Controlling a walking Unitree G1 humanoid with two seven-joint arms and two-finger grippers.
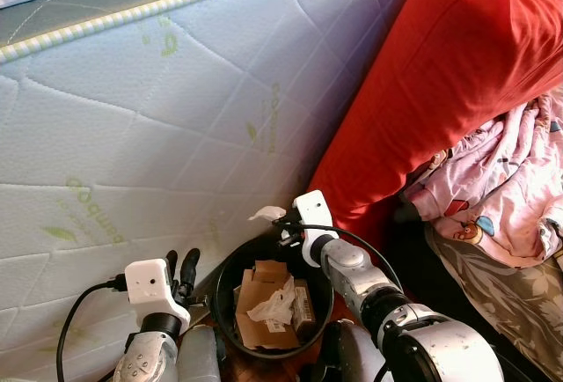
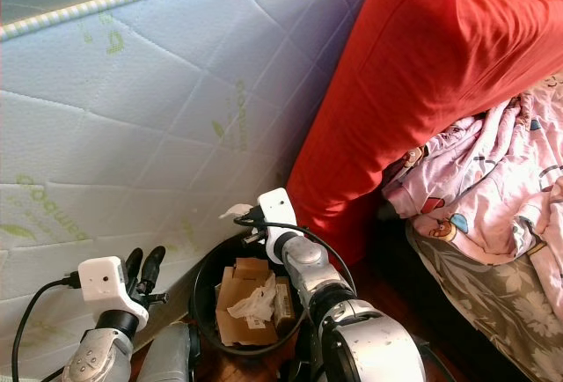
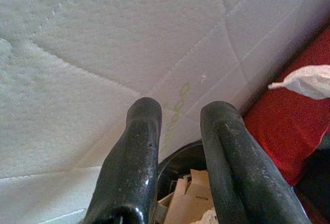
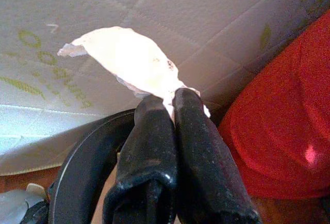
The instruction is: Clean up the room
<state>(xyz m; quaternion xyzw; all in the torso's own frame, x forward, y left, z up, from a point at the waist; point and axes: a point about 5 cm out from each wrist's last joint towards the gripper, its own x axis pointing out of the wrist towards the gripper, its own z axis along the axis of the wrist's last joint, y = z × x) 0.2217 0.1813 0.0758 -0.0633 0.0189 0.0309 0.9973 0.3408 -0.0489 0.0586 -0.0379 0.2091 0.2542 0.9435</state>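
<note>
Before me a white quilted mattress stands on edge, green lettering printed across it; at two o'clock a red cushion leans against it; at three o'clock lies pink patterned bedding; sunlight brightens everything.

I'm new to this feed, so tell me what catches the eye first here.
A big red cushion leans against the pale quilted mattress standing on its side, with a pink patterned blanket heaped at its right. Below, the right gripper pinches a scrap of white paper above the rim of a black bin holding cardboard scraps, while the left gripper hangs open beside it.
</note>
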